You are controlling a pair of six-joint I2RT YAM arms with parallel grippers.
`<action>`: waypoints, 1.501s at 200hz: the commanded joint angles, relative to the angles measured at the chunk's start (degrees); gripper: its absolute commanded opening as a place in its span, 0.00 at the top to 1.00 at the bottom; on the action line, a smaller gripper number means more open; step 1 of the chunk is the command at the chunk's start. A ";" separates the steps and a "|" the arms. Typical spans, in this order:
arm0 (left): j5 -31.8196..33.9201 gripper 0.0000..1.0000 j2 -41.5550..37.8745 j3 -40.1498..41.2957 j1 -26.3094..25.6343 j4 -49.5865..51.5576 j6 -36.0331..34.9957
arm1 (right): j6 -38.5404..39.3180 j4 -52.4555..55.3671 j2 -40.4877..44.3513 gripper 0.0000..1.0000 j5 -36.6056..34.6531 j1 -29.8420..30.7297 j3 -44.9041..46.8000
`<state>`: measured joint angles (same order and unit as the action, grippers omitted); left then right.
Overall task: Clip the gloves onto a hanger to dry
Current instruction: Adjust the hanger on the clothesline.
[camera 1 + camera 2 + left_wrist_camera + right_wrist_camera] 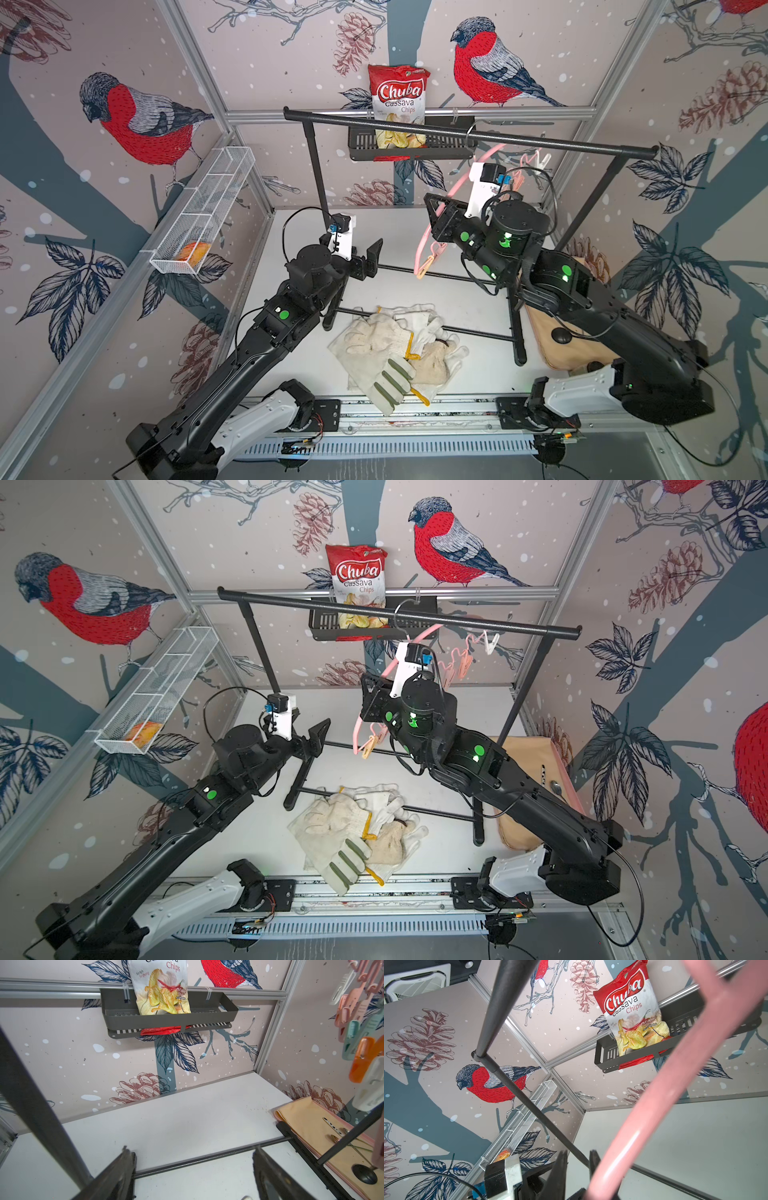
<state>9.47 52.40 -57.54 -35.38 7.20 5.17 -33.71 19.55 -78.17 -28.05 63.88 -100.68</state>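
Under the far black rack (457, 132), the right end effector (433, 217) has its jaws nearly together at the hanger (654, 1095), seemingly to steady it; a real grip I cannot tell. The left end effector (372, 259) is wide apart and empty, and the gloves (390, 349) lie piled near on the table (478, 374).

Both top views hang high over the six o'clock edge of the tabletop (490, 365), looking steeply down toward twelve and sharing nearly the whole scene. The left wrist camera sits low, facing the chips bag (162, 991) at twelve. The right wrist camera, raised and tipped upward, sits hard against the pink hanger (662, 1095) and catches that bag too.
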 commanded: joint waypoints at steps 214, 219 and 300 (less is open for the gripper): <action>14.24 0.04 -9.78 0.06 0.37 9.39 -1.33 | 1.23 -2.06 -16.62 0.45 12.63 -2.35 -11.85; 14.70 0.04 -9.76 0.06 0.42 9.50 -0.80 | 1.19 -2.07 -16.13 0.41 12.31 -2.41 -11.23; 16.27 0.03 -14.69 7.43 3.23 10.29 5.99 | 2.68 -0.73 1.63 0.11 9.13 -0.79 6.14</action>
<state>27.18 38.33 -51.11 -33.15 17.10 9.06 -31.77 18.90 -81.84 -17.96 62.76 -99.13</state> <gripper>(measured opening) 0.969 0.883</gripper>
